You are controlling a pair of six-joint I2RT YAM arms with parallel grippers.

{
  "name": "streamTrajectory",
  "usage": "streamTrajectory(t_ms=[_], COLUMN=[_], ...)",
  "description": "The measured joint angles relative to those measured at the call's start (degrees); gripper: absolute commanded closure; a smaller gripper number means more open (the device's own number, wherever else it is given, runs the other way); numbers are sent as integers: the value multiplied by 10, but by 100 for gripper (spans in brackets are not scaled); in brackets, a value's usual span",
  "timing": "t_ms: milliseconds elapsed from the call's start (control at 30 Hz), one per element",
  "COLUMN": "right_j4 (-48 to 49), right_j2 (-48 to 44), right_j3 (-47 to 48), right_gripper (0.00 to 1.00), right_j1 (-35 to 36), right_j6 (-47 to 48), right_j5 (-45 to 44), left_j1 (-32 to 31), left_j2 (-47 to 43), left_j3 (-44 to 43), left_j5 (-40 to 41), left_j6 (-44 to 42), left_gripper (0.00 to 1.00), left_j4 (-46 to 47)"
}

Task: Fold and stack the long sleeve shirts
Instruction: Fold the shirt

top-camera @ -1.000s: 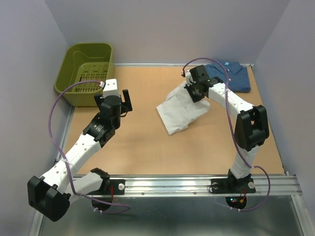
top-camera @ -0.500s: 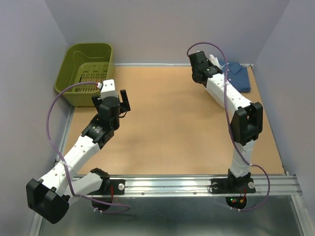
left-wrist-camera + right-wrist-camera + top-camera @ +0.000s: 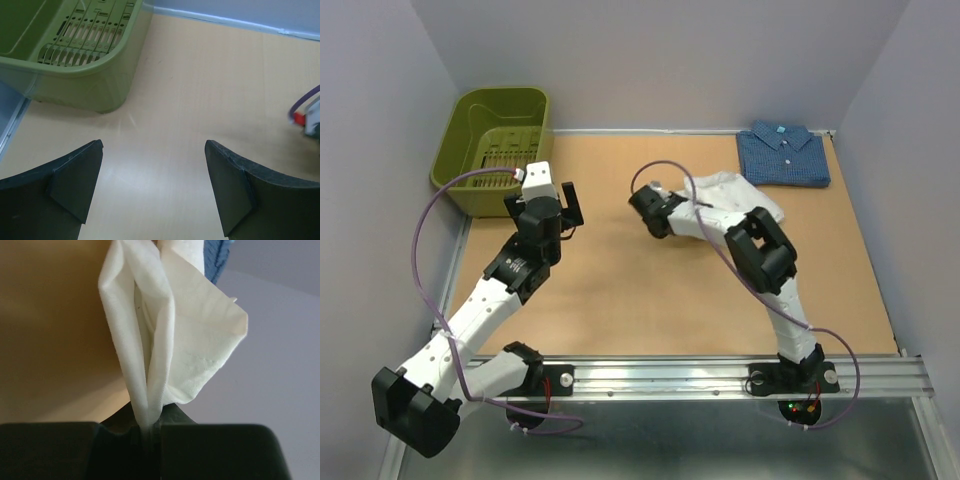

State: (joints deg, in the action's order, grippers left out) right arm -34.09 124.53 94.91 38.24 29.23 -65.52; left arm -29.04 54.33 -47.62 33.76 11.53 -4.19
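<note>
Okay, top view, left to right. Green basket (image 3: pixel 495 140) sits upper left, at the bench (image 3: pixel 620 300) edge. Nothing visible inside it, so it is likely not part of this step.

Left tool (image 3: pixel 152 150) hangs just right of the basket with its jaws spread wide and nothing between them. The wrist view shows only bare bench and the basket's side below it. My read is that it is parked out of the way, waiting for an edge to take.

Right tool (image 3: pixel 648 212) is at centre frame, low to the bench, with the arm reaching forward and left from its base. In the wrist view its jaws are closed tight on a pinched fold of the white shirt (image 3: pixel 730 190). Two thin layers stand up from the pinch, so it holds an edge or hem, not the bulk.

The white shirt itself lies bunched right of centre, trailing from the tool toward upper right. It probably gets drawn leftward to open it flat for folding, so it is judged unfolded and not stacked yet.

Blue shirt (image 3: pixel 783 155) sits upper right in the back corner, folded flat, collar up, untouched by either arm. It looks like the stack base. The white cloth ends just beside its lower-left corner, and I can't tell whether they touch.
</note>
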Motion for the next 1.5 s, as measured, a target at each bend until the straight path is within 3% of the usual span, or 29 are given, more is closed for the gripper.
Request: streamTrajectory(t_ms=[233, 433, 600, 1100, 1367, 1500], right_j4=[-37, -73, -94, -28, 57, 96], right_j2=[56, 56, 44, -52, -63, -91], right_j3=[-16, -1, 18, 172, 194, 126], right_gripper=[97, 97, 98, 98, 98, 98], right_j1=[146, 183, 144, -127, -146, -133], right_j6=[-64, -116, -111, 45, 138, 140], right_j5=[18, 48, 50, 8, -34, -49], left_j1=[16, 22, 22, 25, 30, 33], left_j2=[-24, -42, -45, -48, -48, -48], left_j3=[1, 5, 12, 20, 20, 20], left_j5=[2, 3, 3, 1, -7, -10], left_j6=[8, 11, 13, 14, 15, 15], left_gripper=[6, 6, 6, 6, 6, 6], left_j4=[1, 3, 8, 14, 14, 14])
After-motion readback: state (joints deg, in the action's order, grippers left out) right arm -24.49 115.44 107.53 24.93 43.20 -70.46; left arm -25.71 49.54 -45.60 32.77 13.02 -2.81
